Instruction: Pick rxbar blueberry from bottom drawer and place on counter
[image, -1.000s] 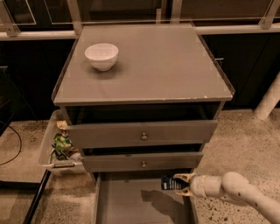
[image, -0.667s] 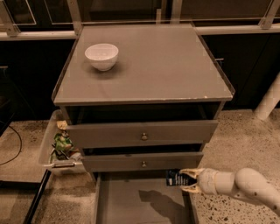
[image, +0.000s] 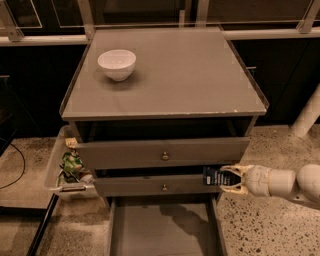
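Observation:
My gripper (image: 224, 178) comes in from the right on a white arm and is shut on the rxbar blueberry (image: 213, 176), a small dark navy bar with pale print. It holds the bar in the air at the height of the lower knobbed drawer, above the right side of the open bottom drawer (image: 162, 227). The bottom drawer shows a flat grey floor with my arm's shadow on it. The counter (image: 195, 75) is the grey cabinet top above, with a chipped front rim.
A white bowl (image: 117, 63) stands on the counter's back left. Two knobbed drawers (image: 162, 152) sit above the bottom one, slightly pulled out. A clear bin with green packets (image: 69, 167) hangs at the cabinet's left side. Speckled floor lies to the right.
My gripper has risen with the bar, from low by the bottom drawer's right side up to the level of the lower knobbed drawer, and shifted a little to the right.

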